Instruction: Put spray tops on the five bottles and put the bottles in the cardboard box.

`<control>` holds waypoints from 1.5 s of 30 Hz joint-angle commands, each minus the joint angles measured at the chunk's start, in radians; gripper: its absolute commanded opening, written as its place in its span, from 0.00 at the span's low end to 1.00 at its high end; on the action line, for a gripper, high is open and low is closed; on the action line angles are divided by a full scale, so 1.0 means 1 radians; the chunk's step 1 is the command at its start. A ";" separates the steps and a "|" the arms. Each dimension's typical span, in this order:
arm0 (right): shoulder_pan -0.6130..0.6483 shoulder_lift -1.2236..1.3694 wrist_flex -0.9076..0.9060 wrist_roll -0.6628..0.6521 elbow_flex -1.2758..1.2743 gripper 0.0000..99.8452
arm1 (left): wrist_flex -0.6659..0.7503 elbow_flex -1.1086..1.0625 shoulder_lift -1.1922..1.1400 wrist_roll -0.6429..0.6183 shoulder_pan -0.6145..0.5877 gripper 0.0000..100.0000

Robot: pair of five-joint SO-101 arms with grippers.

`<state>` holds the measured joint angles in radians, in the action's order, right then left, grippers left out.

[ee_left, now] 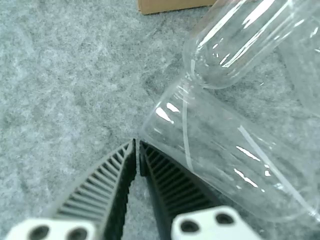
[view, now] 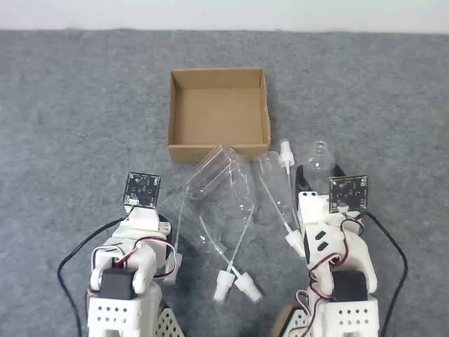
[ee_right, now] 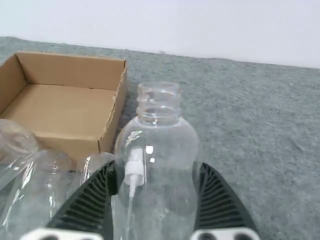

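One open-necked bottle [ee_right: 159,145] is being clamped between the right gripper [ee_right: 156,172] fingers, neck pointing away from the wrist, near the cardboard box [view: 217,112]. Loose spray top [view: 286,151] is sitting between the bottle and the box. Left gripper [ee_left: 136,145] fingers are pressing together, empty, just beside a lying bottle [ee_left: 225,160].

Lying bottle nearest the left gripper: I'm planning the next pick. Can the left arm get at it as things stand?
Probably yes. The left gripper sits shut right beside the lying bottle, with nothing between them; it would need to open first. A second bottle lies close by it.
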<state>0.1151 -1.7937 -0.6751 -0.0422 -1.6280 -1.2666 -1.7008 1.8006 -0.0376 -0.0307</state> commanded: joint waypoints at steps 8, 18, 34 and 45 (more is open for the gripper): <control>-0.018 -0.022 0.030 0.015 -0.008 0.01 | 0.003 0.016 0.021 -0.002 0.000 0.01; -0.018 -0.022 0.030 0.014 -0.008 0.01 | 0.003 0.016 0.021 0.002 -0.002 0.01; -0.018 -0.022 0.062 0.008 -0.037 0.01 | -0.037 0.142 0.021 0.066 0.005 0.02; -0.150 -0.022 0.105 0.015 -0.034 0.01 | -0.038 0.357 0.021 0.608 0.006 0.02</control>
<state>0.0046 -1.7937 -0.6015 -0.0391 -1.6602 -1.2973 -1.4461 1.8006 0.5409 -0.0261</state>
